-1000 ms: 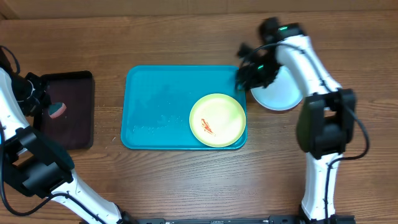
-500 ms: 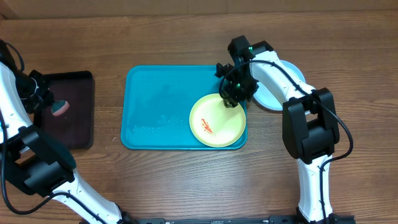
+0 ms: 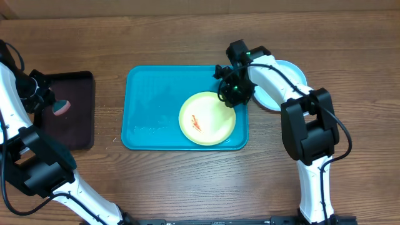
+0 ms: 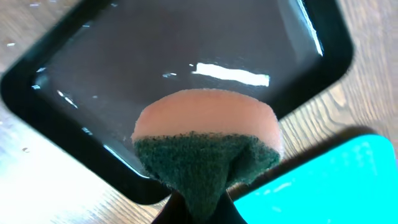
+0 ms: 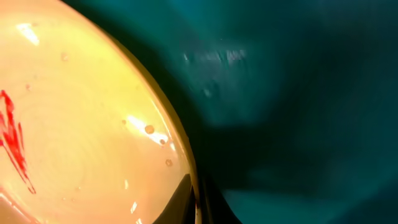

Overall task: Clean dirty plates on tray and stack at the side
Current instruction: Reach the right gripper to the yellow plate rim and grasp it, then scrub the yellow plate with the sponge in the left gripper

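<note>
The yellow-green plate (image 3: 203, 122) with a red smear lies on the turquoise tray (image 3: 150, 106), right of the tray's middle. My right gripper (image 3: 230, 97) is shut on its upper right rim. In the right wrist view the rim of the plate (image 5: 74, 124) runs down between the two fingers of that gripper (image 5: 198, 208). Two more plates (image 3: 284, 87), white on light blue, lie stacked on the table right of the tray. My left gripper (image 3: 51, 107) hangs over the black tray, shut on a pink and green sponge (image 4: 208, 146).
The smaller black tray (image 3: 69, 115) sits at the far left, its glossy bottom (image 4: 186, 62) filling the left wrist view. A corner of the turquoise tray (image 4: 323, 180) shows there too. Bare wooden table (image 3: 187, 181) surrounds both trays.
My right gripper came from the stacked plates to the yellow-green plate, shut on its rim and pulled it a little to the left. The left arm stayed still.
</note>
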Robot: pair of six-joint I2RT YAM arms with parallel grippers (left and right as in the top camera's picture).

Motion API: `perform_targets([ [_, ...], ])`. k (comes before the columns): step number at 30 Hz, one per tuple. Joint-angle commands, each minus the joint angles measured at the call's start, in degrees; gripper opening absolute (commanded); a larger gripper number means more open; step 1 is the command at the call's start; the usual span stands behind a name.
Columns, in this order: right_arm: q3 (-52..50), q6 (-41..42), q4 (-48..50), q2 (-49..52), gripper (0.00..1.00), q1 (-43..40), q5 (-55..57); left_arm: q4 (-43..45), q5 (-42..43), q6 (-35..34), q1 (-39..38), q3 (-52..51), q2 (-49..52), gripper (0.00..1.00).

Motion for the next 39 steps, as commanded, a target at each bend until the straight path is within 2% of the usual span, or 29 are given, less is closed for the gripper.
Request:
perform_targets([
  [1,-0.5,10.7,3.5,0.9,0.04,3.2,-1.4,0.5,7.4,6.1,-1.6,0.0,-0.1,0.04],
  [3,-0.5,16.0,6.2,0.9,0.04,4.5,-1.4,0.7,9.1,7.7,-2.7,0.0,-0.1,0.04],
  [4,-0.4,20.1,8.2,0.9,0.09,5.5,-1.4,0.8,9.0,7.9,-4.0,0.0,-0.1,0.04],
  [5,-0.4,21.2,9.1,0.9,0.26,6.0,-1.2,0.9,9.0,8.2,-4.7,0.0,-0.1,0.04],
  [6,-0.4,21.8,9.5,0.9,0.36,6.4,-0.6,1.0,9.0,8.7,-5.5,0.0,-0.1,0.04],
  [7,-0.4,22.8,9.6,0.9,0.36,6.6,0.8,1.0,9.0,9.2,-6.3,0.0,-0.1,0.04],
  [10,-0.5,24.4,7.5,0.9,0.36,6.6,5.4,1.1,9.0,10.5,-9.7,0.0,-0.1,0.04],
  [18,-2.0,27.5,2.6,0.9,0.35,5.7,5.8,1.3,9.0,12.2,-16.5,0.0,-0.1,0.04],
  [19,-2.7,27.9,3.1,0.9,0.32,5.7,5.7,1.3,9.0,12.4,-17.3,0.0,-0.1,0.04],
  [21,-3.8,29.4,3.9,1.0,0.17,5.7,5.7,1.3,8.8,12.4,-18.9,0.0,-0.1,0.04],
  [24,-4.9,30.0,4.9,1.4,0.13,5.8,5.7,1.3,8.6,12.4,-21.6,-0.2,-0.1,0.04],
  [27,-5.6,30.1,6.0,1.6,0.04,5.7,5.7,1.3,8.7,12.4,-24.2,-0.9,-0.1,0.04],
  [33,-5.7,35.1,9.1,1.6,0.04,5.8,4.9,3.8,8.9,12.4,-30.2,-6.5,0.1,0.04],
  [39,-5.7,39.1,12.5,1.6,0.04,6.7,4.0,14.1,11.2,12.3,-37.7,-16.1,0.2,0.04],
])
